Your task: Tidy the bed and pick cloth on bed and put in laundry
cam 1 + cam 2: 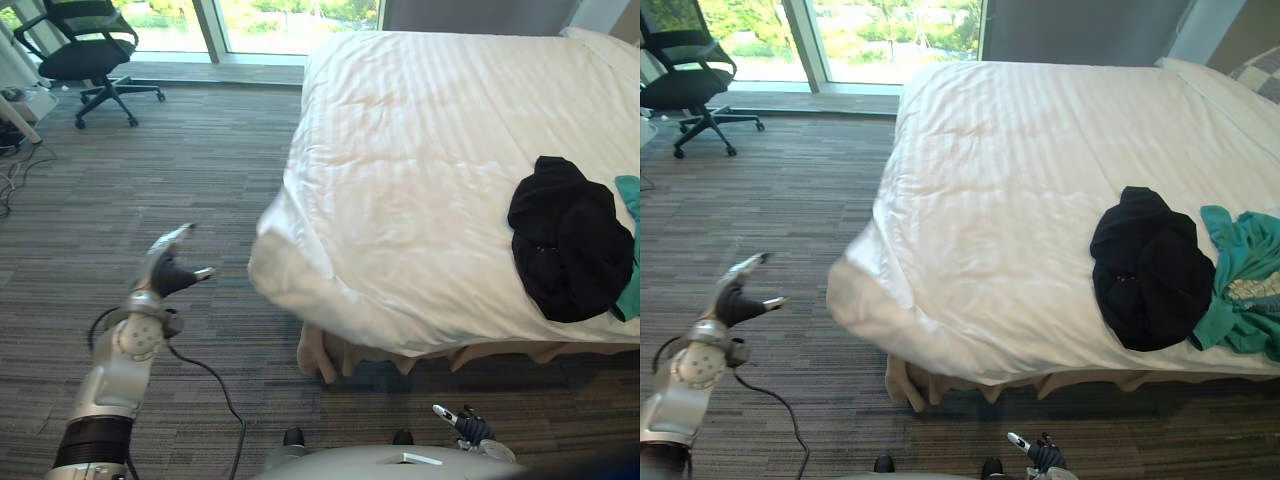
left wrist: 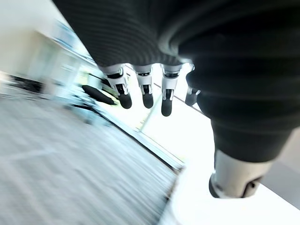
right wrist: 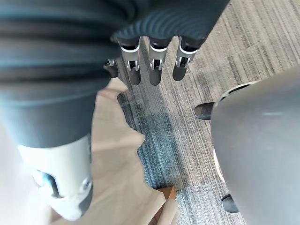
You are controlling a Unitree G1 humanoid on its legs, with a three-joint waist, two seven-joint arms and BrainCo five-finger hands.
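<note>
A black cloth point(image 1: 1148, 270) lies crumpled on the white bed point(image 1: 1010, 190) near its right front edge. A teal cloth point(image 1: 1248, 290) lies beside it, partly under it. My left hand point(image 1: 170, 268) is raised over the carpet, well left of the bed's front corner, fingers relaxed and holding nothing. My right hand point(image 1: 466, 425) hangs low by the bed's foot, below the mattress edge, fingers straight point(image 3: 154, 70) and empty.
A black office chair point(image 1: 85, 55) stands at the far left by the window. A pillow point(image 1: 1260, 70) shows at the bed's far right corner. A beige bed skirt point(image 3: 126, 154) hangs under the mattress. Striped carpet point(image 1: 150, 180) lies to the left of the bed.
</note>
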